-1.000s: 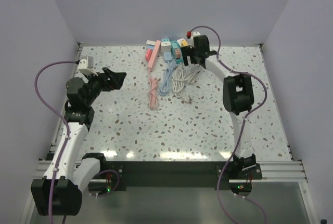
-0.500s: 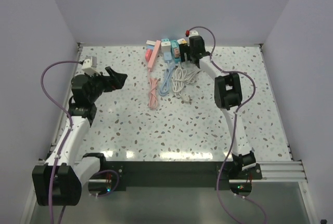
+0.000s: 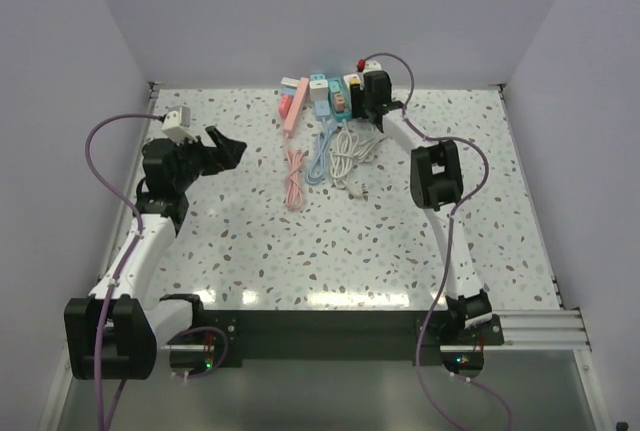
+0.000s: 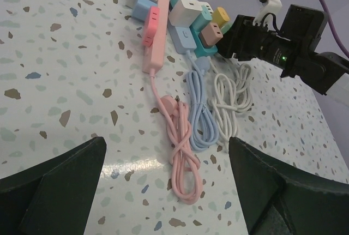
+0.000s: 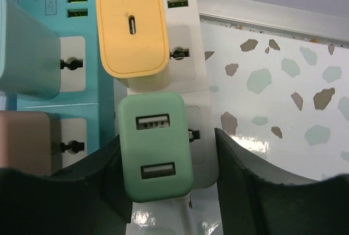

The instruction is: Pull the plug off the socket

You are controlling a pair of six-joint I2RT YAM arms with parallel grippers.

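Observation:
A green USB plug point(image 5: 155, 145) sits in the white power strip point(image 5: 197, 79), below a yellow plug point(image 5: 132, 28). My right gripper point(image 5: 166, 156) is closed on the white strip with a finger on each side of the green plug. The left finger is close against the plug and the right finger is against the strip's edge. In the top view the right gripper point(image 3: 362, 101) is at the cluster of strips at the table's back. My left gripper point(image 3: 225, 148) is open and empty, held above the table's left side and facing the strips point(image 4: 185, 19).
A teal strip point(image 5: 49, 55) with more plugs lies just left of the white one. A pink strip point(image 3: 290, 111) lies further left. Coiled pink point(image 3: 294, 176), blue point(image 3: 320, 156) and white point(image 3: 350, 156) cables lie in front of the strips. The back wall stands just behind them.
My right gripper has moved a little left and down onto the strip cluster, closing in round the green plug. My left arm has shifted slightly forward and down.

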